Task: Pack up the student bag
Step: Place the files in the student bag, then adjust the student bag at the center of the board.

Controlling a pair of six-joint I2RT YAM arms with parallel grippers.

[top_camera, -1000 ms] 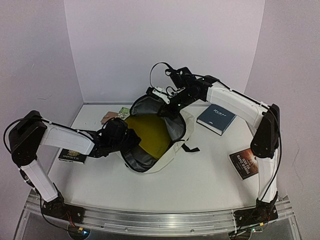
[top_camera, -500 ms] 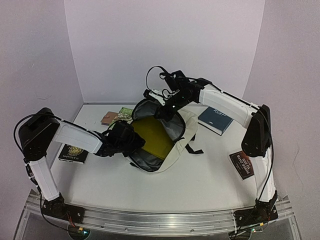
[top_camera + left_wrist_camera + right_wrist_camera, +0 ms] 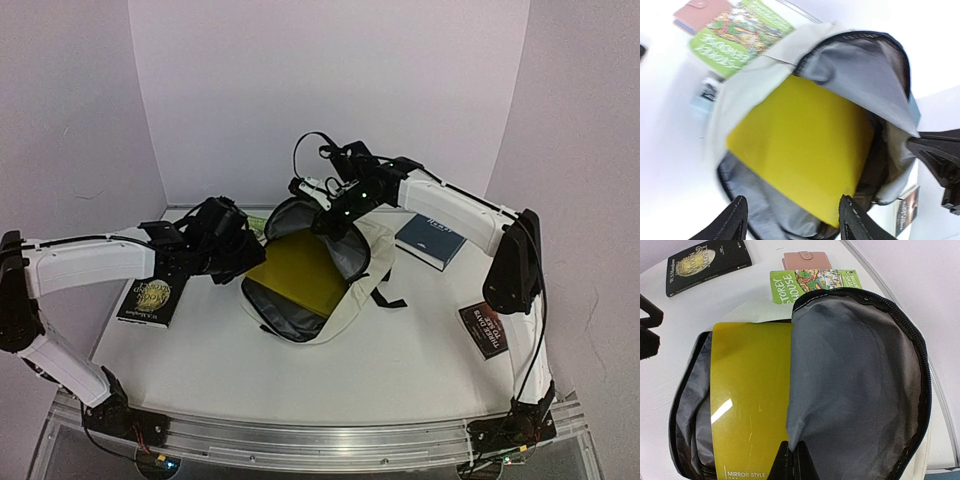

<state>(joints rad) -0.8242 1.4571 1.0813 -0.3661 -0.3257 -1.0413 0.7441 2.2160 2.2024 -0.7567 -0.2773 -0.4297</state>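
The student bag (image 3: 345, 305), cream with grey lining, lies unzipped at the table's middle. A yellow folder (image 3: 298, 270) rests flat inside it, its lower end visible through the mouth. My right gripper (image 3: 335, 220) is shut on the edge of the grey lining flap (image 3: 855, 380) and holds it raised; its fingertips (image 3: 794, 462) pinch the fabric just above the folder (image 3: 750, 390). My left gripper (image 3: 250, 255) hangs just left of the bag, open. In the left wrist view its fingers (image 3: 735, 222) are spread wide above the folder (image 3: 800, 150), touching nothing.
A green book (image 3: 810, 280) and a pink wallet (image 3: 805, 260) lie behind the bag's left side. A black book (image 3: 148, 298) is at the left, a blue book (image 3: 432, 238) right of the bag, a dark book (image 3: 490, 328) near the right arm.
My left gripper has opened, let go of the yellow folder and drawn back left and up out of the bag. The folder stays inside. The right gripper keeps the flap raised.
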